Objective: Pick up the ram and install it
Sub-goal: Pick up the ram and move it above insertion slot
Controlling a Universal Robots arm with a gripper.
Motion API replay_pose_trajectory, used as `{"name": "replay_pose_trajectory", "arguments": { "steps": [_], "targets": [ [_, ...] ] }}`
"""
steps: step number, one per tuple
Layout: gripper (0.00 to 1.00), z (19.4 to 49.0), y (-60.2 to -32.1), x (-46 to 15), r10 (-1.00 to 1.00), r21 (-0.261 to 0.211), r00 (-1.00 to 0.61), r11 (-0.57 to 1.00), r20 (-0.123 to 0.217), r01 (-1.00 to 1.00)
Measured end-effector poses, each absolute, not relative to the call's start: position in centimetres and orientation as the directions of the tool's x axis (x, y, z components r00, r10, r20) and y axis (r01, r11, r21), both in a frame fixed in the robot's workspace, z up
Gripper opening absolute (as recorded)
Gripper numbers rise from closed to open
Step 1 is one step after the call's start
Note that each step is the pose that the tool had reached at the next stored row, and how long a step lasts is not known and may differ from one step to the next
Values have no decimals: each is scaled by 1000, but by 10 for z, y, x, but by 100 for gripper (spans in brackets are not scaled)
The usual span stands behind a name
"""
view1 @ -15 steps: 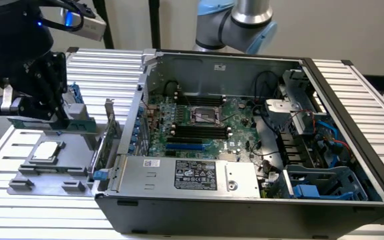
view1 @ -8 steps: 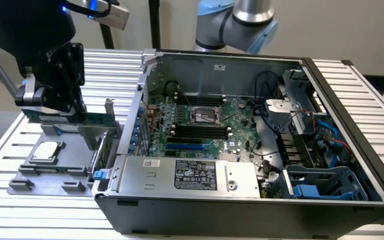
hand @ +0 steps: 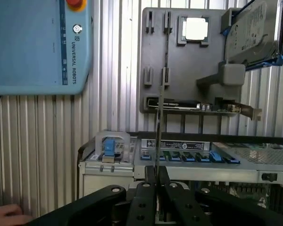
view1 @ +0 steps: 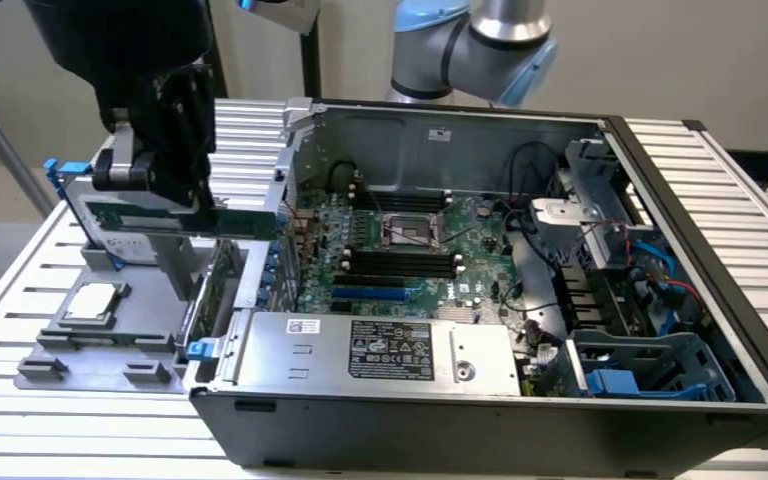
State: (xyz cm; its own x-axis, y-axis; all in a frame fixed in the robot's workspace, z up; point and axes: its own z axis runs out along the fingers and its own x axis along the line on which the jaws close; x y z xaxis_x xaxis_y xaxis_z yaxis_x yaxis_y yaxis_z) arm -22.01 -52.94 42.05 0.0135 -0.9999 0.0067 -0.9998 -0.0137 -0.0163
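**A:** Tool state?

**B:** Tool (hand: 156, 181) closed on the ram (view1: 244, 222). In the wrist view the stick is seen edge-on, a thin line running out from between the fingers (hand: 142, 200), which press on its two flat faces.

**A:** Where is the ram?

**B:** In the air, above the counter (view1: 77, 425). In the exterior view it lies level and lengthwise. It is clear of the gray fixture (view1: 104, 345) and near the wall of the open case (view1: 491, 420) on the exterior view's left. It is well apart from the black memory slots (view1: 398, 262) on the motherboard (view1: 471, 225). Not seated.

**A:** Handling notes?

**B:** Judgement only. It should be light, so weight is no concern. It is stiff along its length but thin, so it could flex or crack under a sideways load. The chips and the contact edge are the fragile parts. The flat faces are smooth, so a pinch could let it pivot if the hold is off-centre.

**A:** Best place to hold it?

**B:** Across the faces, near the long edge opposite the contacts and about mid-length, leaving the contact edge and both short ends free. The present hold looks close to that, though I cannot tell how centred it is.

**A:** Risks?

**B:** A tilt in the grip. The stick is narrow, so a small lean matters.
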Motion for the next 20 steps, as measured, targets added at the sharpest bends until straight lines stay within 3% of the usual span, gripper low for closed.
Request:
{"name": "replay_pose_trajectory", "arguments": {
  "steps": [15, 20],
  "targets": [
    [14, 426, -529, -152, -999, -17, 14, -13, -47, -1000],
    [14, 426, -527, -130, -999, -17, 14, -13, -51, -1000]
  ]
}}
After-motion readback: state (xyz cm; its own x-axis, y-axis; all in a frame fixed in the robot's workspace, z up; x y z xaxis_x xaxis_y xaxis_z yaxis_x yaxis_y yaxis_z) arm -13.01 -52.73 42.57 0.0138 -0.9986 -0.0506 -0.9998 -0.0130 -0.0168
